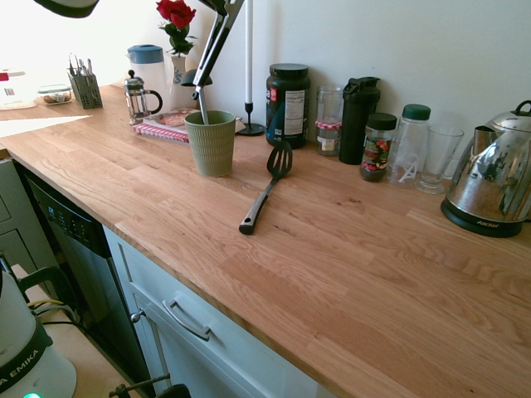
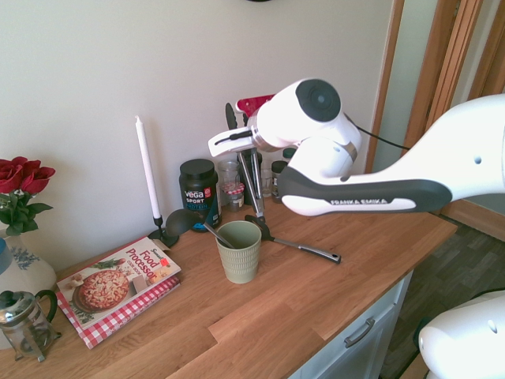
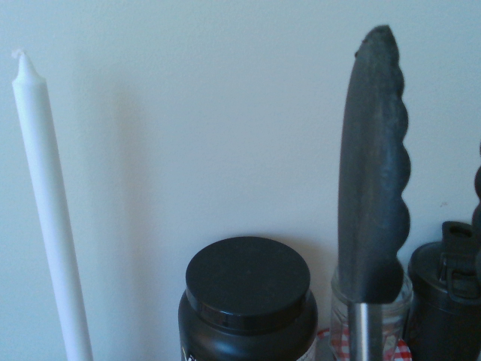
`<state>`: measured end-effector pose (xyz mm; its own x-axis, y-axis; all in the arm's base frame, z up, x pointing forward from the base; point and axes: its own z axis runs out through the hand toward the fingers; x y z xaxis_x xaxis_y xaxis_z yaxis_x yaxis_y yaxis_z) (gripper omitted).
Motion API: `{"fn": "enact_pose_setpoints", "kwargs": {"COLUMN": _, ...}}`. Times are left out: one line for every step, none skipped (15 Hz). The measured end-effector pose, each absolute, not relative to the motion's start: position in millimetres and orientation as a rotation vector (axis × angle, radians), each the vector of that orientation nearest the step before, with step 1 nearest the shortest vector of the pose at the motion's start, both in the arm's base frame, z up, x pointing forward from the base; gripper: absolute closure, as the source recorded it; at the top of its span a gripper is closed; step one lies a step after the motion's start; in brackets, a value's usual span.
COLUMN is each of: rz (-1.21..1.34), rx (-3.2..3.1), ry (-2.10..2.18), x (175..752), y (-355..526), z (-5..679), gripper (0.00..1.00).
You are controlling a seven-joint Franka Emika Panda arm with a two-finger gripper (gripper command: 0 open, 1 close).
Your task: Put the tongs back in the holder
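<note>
Warm oak countertop (image 1: 332, 249) runs through a kitchen with a pale wall behind it and white drawers below. At the upper middle of the first exterior view, the tongs (image 1: 214, 46) hang steeply, handle end still above the green holder (image 1: 211, 143) and black tips up toward the top edge. In the second exterior view the gripper (image 2: 251, 154) sits at centre frame, fingers closed around the tongs' grey metal arms, above the cup. The wrist view shows one scalloped black tip rising beside a white candle (image 3: 46, 218) and a black-lidded jar (image 3: 248, 301).

The tongs look light, stiff and long, with smooth metal arms that could slip or pivot in a pinch; the middle of the arms seems the sensible place to hold, since the sprung pair is squeezed together there. The holder looks light and narrow-based, so a leaning tool might tip it.

A black spatula (image 1: 264, 192) lies on the wood just right of the holder, apart from it. A cookbook (image 2: 118, 288) sits lower left in the second exterior view, a kettle (image 1: 494, 178) far right in the first.
</note>
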<state>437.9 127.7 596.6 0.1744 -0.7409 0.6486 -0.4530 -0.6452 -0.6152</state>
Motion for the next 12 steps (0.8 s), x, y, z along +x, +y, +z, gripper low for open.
{"fn": "enact_pose_setpoints", "kwargs": {"rz": -1.47, "rx": -2.166, "ry": 1.147, "x": 441, "y": 133, "z": 590, "gripper": 1.0}}
{"fn": "enact_pose_setpoints", "kwargs": {"rz": -1.473, "rx": -2.161, "ry": 1.151, "x": 443, "y": 137, "z": 585, "gripper": 1.0}}
{"fn": "enact_pose_setpoints", "kwargs": {"rz": -1.472, "rx": -2.157, "ry": 1.156, "x": 444, "y": 142, "z": 581, "gripper": 1.0}}
{"fn": "enact_pose_setpoints", "kwargs": {"rz": -1.472, "rx": -2.154, "ry": 1.158, "x": 446, "y": 144, "z": 576, "gripper": 1.0}}
{"fn": "enact_pose_setpoints", "kwargs": {"rz": -1.474, "rx": -2.151, "ry": 1.16, "x": 448, "y": 146, "z": 573, "gripper": 1.0}}
{"fn": "enact_pose_setpoints", "kwargs": {"rz": -1.476, "rx": -2.145, "ry": 1.159, "x": 451, "y": 146, "z": 569, "gripper": 1.0}}
{"fn": "enact_pose_setpoints", "kwargs": {"rz": -1.478, "rx": -2.138, "ry": 1.153, "x": 454, "y": 146, "z": 566, "gripper": 1.0}}
{"fn": "enact_pose_setpoints", "kwargs": {"rz": -1.482, "rx": -2.131, "ry": 1.146, "x": 456, "y": 147, "z": 562, "gripper": 1.0}}
{"fn": "enact_pose_setpoints", "kwargs": {"rz": -1.487, "rx": -2.129, "ry": 1.14, "x": 460, "y": 146, "z": 556, "gripper": 1.0}}
{"fn": "enact_pose_setpoints", "kwargs": {"rz": -1.488, "rx": -2.132, "ry": 1.14, "x": 464, "y": 145, "z": 549, "gripper": 1.0}}
{"fn": "enact_pose_setpoints", "kwargs": {"rz": -1.485, "rx": -2.14, "ry": 1.14, "x": 468, "y": 144, "z": 543, "gripper": 1.0}}
{"fn": "enact_pose_setpoints", "kwargs": {"rz": -1.483, "rx": -2.146, "ry": 1.137, "x": 471, "y": 144, "z": 537, "gripper": 1.0}}
